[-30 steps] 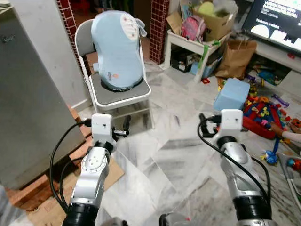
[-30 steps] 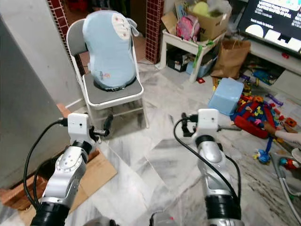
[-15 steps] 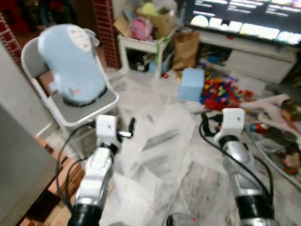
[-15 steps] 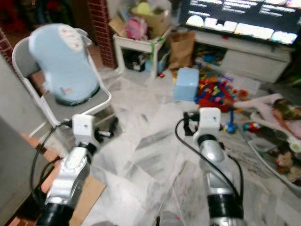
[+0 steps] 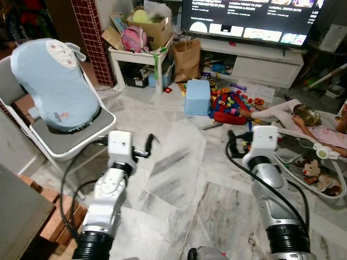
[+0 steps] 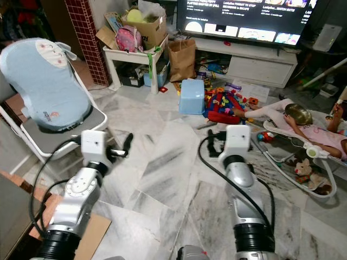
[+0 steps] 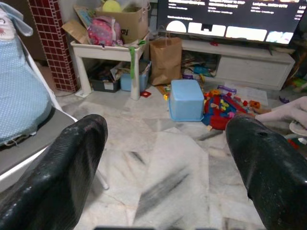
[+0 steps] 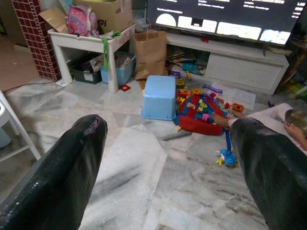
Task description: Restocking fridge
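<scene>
Left eye view: left gripper [image 5: 148, 146] held out over the marble floor [image 5: 179, 179], holding nothing; how wide its fingers stand cannot be judged here; right gripper [image 5: 234, 142] likewise out over the floor, touching nothing; folding chair [image 5: 65, 149] to the left carries a pale blue cushion [image 5: 51, 86]; no fridge can be made out, only a dark flat edge [image 5: 21, 216] at lower left that cannot be identified.

Right eye view: white low table [image 6: 133, 57] bears a cardboard box [image 6: 143, 24] with a yellow-green soft thing on top and a pink backpack [image 6: 126, 39] beside it; brown paper bag [image 6: 182, 51] stands just beside the table; pale blue bin [image 6: 191, 96] sits upside down on the floor, touching a red tray of toy bricks [image 6: 225, 105]; television [image 6: 244, 16] lit on a white cabinet [image 6: 260, 64]; a person [image 6: 303, 127] lies in a bouncer seat [image 6: 303, 173] at right.

Left wrist view: two black fingers [image 7: 62, 177] spread wide, empty between them; blue bin and toy bricks on the floor ahead.

Right wrist view: fingers [image 8: 57, 177] spread wide, gripping nothing; bin, bricks, paper bag and table ahead.
</scene>
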Motion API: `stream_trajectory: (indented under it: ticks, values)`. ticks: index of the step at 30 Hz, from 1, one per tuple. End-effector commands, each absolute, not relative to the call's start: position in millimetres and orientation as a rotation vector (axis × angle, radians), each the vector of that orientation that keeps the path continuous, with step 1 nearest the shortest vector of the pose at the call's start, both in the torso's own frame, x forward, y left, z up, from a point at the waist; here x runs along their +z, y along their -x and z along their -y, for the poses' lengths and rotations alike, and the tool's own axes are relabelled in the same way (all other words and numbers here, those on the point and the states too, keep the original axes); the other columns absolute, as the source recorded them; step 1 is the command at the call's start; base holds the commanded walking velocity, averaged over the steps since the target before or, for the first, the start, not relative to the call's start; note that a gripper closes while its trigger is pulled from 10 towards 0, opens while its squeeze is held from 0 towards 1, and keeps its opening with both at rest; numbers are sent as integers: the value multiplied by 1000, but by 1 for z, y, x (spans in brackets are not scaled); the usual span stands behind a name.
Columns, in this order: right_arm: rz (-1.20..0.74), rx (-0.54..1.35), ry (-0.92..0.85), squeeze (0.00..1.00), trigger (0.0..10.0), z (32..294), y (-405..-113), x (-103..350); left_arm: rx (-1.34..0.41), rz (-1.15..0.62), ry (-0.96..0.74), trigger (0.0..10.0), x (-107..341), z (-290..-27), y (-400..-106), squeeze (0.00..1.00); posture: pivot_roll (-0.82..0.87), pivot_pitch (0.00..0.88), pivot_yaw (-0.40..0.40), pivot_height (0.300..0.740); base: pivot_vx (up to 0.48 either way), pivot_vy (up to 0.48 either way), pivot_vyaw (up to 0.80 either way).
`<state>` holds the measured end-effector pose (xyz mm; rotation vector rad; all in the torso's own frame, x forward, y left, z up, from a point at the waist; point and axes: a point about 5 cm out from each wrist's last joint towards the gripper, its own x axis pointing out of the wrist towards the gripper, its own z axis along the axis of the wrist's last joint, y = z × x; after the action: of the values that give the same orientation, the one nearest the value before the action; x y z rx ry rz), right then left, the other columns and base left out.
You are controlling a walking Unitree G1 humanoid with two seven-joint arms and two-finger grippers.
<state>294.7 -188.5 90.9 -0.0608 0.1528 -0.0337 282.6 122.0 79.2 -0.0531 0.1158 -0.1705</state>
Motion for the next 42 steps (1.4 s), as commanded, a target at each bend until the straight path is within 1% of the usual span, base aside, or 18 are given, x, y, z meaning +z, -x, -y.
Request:
stream_trajectory:
  ticks: [1, 3, 10, 16, 31, 37, 42]
  values:
    - [-140, -43, 58, 0, 10000, 189, -294, 95, -184, -127, 67, 10000, 77, -121, -281, 0, -117, 0, 41, 740, 0, 0, 0]
    - [-142, -44, 56, 0, 10000, 190, -293, 94, -190, -128, 71, 10000, 76, -119, -281, 0, -118, 0, 41, 740, 0, 0, -800]
    - [-145, -49, 56, 0, 10000, 190, -291, 93, -195, -126, 78, 10000, 77, -119, -283, 0, -125, 0, 43, 740, 0, 366, 0]
    - [-155, -50, 50, 0, 10000, 192, -291, 92, -196, -135, 75, 10000, 76, -118, -283, 0, -125, 0, 42, 740, 0, 0, 0]
    - [-153, -46, 49, 0, 10000, 191, -291, 93, -196, -141, 82, 10000, 74, -118, -282, 0, -127, 0, 41, 740, 0, 0, -800]
    - [-156, -39, 50, 0, 10000, 191, -292, 93, -190, -138, 85, 10000, 74, -117, -282, 0, -119, 0, 26, 740, 0, 0, -800]
    - [-158, -11, 50, 0, 10000, 186, -295, 93, -156, -138, 90, 10000, 74, -122, -280, 0, -92, 0, -1, 740, 0, 0, -800]
